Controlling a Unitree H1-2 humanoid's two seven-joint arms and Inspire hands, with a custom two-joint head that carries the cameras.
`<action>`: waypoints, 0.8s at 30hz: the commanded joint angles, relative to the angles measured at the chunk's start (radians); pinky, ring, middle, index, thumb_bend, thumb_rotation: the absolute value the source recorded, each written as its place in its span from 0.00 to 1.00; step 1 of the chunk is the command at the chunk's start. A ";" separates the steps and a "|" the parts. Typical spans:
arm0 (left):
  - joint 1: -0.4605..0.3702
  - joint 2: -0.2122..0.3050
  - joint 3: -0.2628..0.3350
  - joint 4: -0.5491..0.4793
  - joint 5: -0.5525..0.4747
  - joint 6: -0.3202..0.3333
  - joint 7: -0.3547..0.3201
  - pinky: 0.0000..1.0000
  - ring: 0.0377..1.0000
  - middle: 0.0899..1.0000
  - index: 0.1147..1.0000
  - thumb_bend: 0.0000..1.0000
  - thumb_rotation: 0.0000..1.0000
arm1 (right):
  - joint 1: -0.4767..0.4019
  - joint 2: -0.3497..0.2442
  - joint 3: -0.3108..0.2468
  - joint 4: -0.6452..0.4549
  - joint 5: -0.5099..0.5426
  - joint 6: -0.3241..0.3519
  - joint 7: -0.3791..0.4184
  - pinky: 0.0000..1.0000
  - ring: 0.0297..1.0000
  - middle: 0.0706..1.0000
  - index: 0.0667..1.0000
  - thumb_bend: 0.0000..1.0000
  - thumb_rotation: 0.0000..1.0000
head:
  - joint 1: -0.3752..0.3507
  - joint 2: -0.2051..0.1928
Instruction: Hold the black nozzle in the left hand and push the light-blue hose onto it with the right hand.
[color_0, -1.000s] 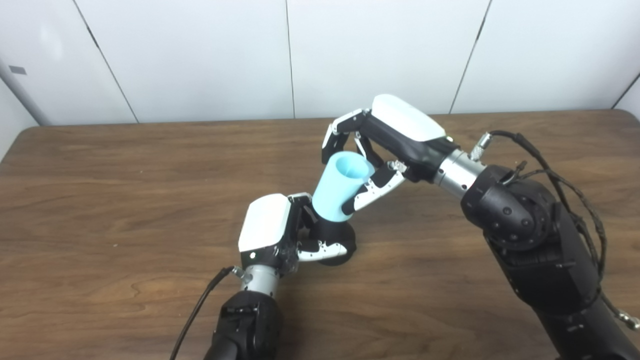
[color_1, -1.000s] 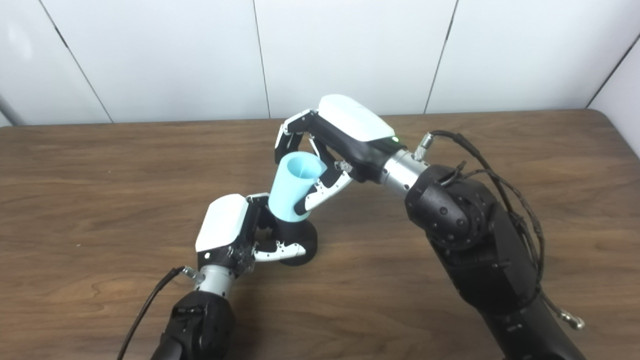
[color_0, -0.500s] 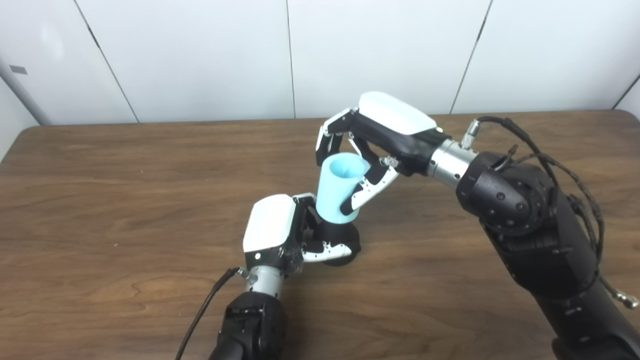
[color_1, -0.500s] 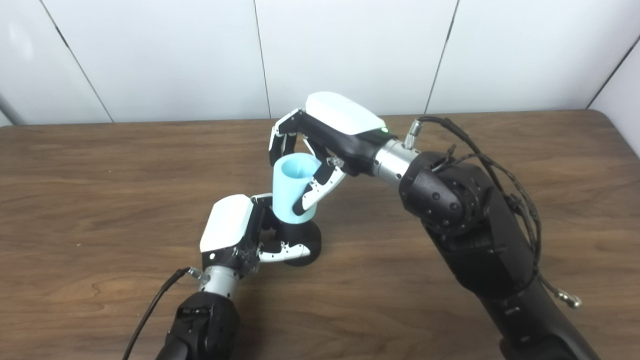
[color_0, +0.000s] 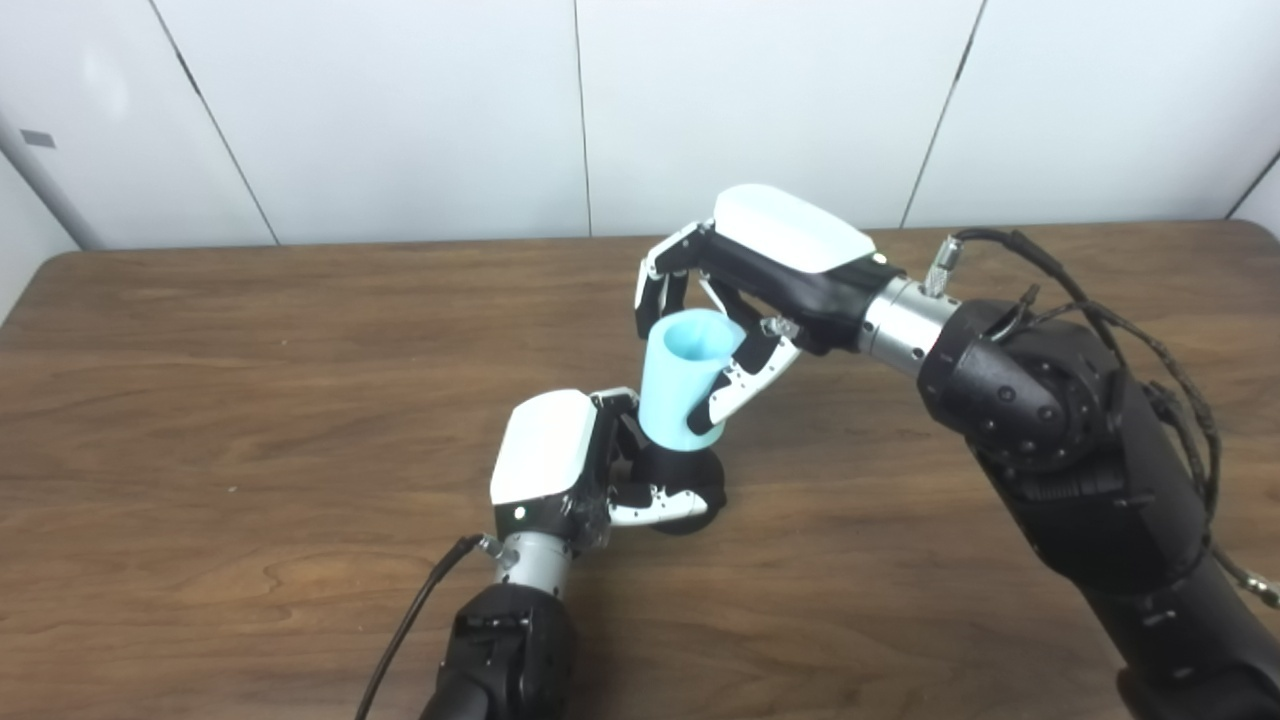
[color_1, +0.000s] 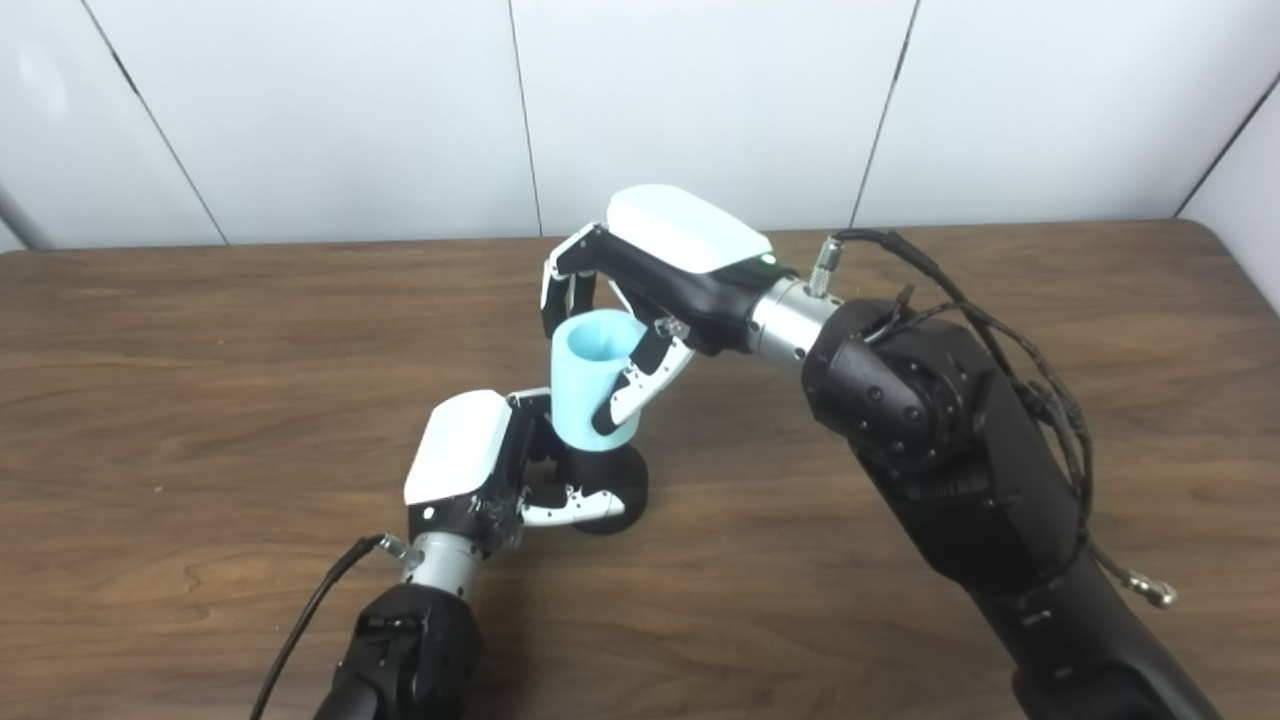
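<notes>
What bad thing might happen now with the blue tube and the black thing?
The light-blue hose leans a little on the black nozzle, so pushing might jam it crooked. The right hand pinches it near the open top and may slip. The left hand holds the nozzle low, so it might tip.

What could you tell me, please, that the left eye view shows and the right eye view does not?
Only the left eye view shows a small dark tag on the wall at far left. Both eye views show the table's right edge. Both show the left robot hand shut on the black nozzle and the right robot hand shut on the light-blue hose above it.
</notes>
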 joint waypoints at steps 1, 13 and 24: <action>0.019 0.000 -0.013 0.000 0.000 0.005 -0.045 0.37 0.45 0.39 0.43 0.53 0.00 | -0.007 -0.027 -0.003 -0.014 -0.021 -0.001 0.007 0.33 0.33 0.41 0.46 0.53 0.00 | 0.000 0.001; 0.019 -0.009 -0.005 0.003 -0.001 0.009 -0.049 0.37 0.45 0.39 0.42 0.53 0.00 | -0.012 -0.066 0.015 -0.017 -0.031 -0.032 0.038 0.72 0.81 0.71 0.71 1.00 0.35 | -0.002 0.000; 0.024 -0.019 -0.002 0.004 0.004 0.015 -0.052 0.35 0.42 0.40 0.42 0.53 0.00 | -0.034 -0.048 0.013 -0.046 -0.072 0.019 0.095 0.97 1.00 0.87 0.80 1.00 0.43 | -0.002 0.003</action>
